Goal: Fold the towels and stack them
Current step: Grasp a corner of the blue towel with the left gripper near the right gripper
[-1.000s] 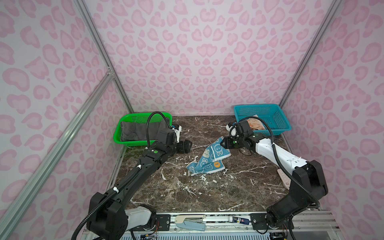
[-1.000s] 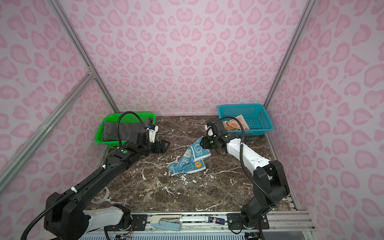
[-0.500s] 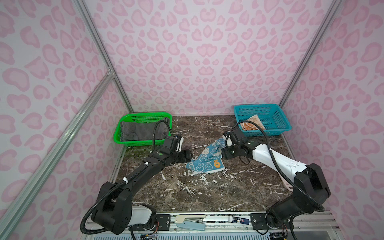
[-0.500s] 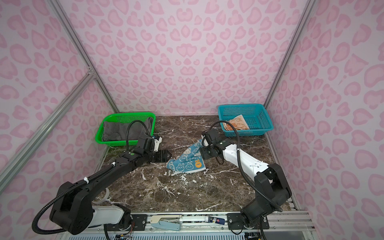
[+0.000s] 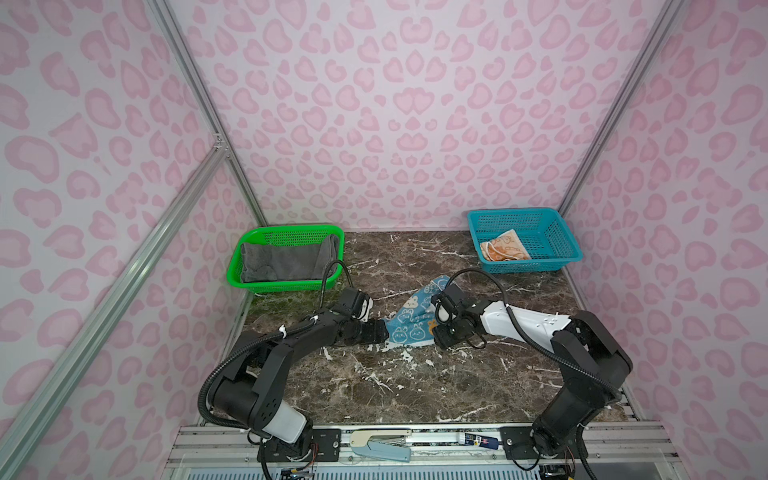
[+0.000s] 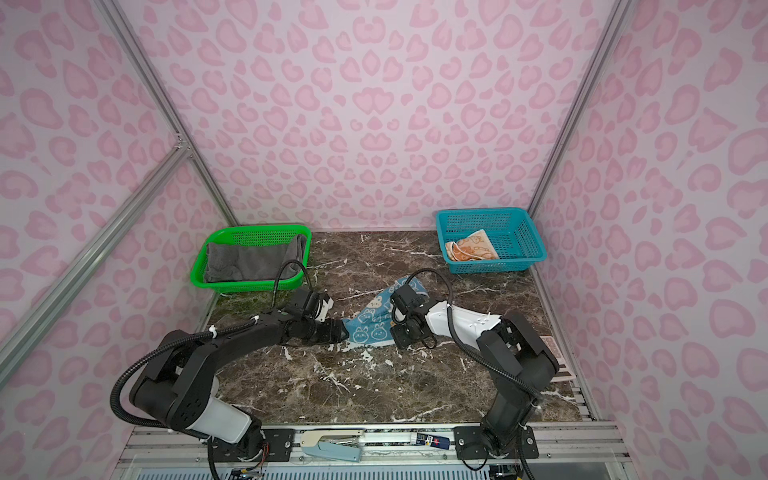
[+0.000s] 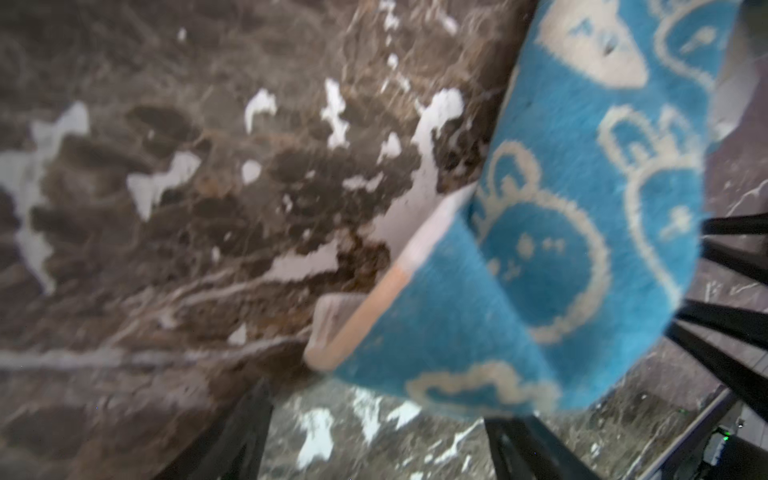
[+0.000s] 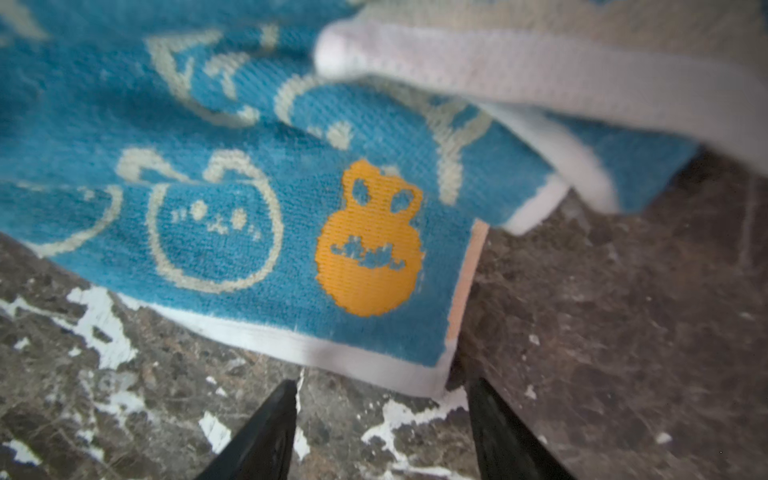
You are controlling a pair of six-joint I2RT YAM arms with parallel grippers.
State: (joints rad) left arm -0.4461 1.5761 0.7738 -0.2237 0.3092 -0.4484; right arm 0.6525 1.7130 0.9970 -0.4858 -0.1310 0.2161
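The left end effector (image 5: 379, 332) stands wide, low over the surface (image 5: 415, 386), with its tips at the left edge of the blue towel (image 5: 411, 320). In the left wrist view its dark fingers (image 7: 232, 440) are well apart with bare marble between them. A fold of the blue towel (image 7: 582, 228) hangs across the side of one finger, and the jaws are not closed on it. That view is blurred.

The right end effector (image 5: 439, 337) is also spread fairly wide and holds nothing. It sits at the towel's right edge, pointing down at the surface. In the right wrist view its two fingers (image 8: 266, 428) straddle bare marble just short of the towel's near corner. There a white hem (image 8: 332, 353) and one orange rabbit (image 8: 370, 241) show among the pale ones.

In both top views the blue towel (image 6: 376, 324) lies rumpled and unfolded near the middle of the surface, between the two end effectors. It runs from a broader near part up to a narrower far end beside the right arm's wrist.

Farther out, the grey towel (image 5: 286, 259) lies loosely bunched inside the green basket (image 5: 286, 230) at the far left of the surface. The orange-cream towel (image 5: 503, 247) lies crumpled in the teal basket (image 5: 511, 211) at the far right. Both baskets are well apart from the blue towel.
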